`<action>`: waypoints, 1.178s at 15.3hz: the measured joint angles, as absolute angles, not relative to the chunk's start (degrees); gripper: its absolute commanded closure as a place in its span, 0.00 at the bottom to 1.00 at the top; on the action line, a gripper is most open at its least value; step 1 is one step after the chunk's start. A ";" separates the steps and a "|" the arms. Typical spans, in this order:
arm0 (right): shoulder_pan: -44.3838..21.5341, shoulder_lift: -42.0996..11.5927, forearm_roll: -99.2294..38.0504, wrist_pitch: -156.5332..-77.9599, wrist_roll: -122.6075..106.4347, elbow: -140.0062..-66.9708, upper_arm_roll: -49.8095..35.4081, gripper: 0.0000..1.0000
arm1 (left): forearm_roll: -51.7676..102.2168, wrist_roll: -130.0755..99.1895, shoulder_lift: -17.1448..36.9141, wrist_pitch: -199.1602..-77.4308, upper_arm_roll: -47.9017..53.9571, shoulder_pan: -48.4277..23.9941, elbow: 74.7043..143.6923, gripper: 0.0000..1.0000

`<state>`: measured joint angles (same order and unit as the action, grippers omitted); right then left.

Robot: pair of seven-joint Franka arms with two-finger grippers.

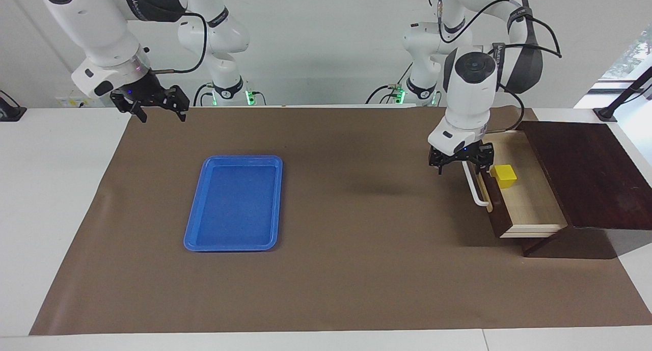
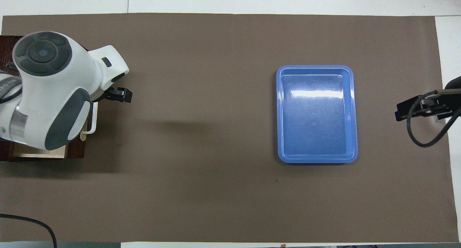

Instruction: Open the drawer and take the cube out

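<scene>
Left gripper (image 1: 461, 163) with fingers spread and empty, raised over the white handle (image 1: 473, 190) of the drawer (image 1: 524, 198). Drawer pulled out just beneath it; cube (image 1: 504, 176) inside, beside the gripper. Blue tray (image 1: 234, 203) well apart. Right gripper (image 1: 155, 106) waits, likewise spread, over the brown mat's (image 1: 356, 269) edge.

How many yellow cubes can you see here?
1. The cube lies in the open drawer, beside the left gripper. None other shows.
</scene>
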<state>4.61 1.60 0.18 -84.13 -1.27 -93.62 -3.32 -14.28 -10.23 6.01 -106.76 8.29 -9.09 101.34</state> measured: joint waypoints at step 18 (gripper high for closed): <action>5.06 1.67 0.18 -84.09 -1.31 -93.84 -3.38 0.00 | -4.22 -70.79 5.90 -105.14 7.39 6.45 98.70 0.00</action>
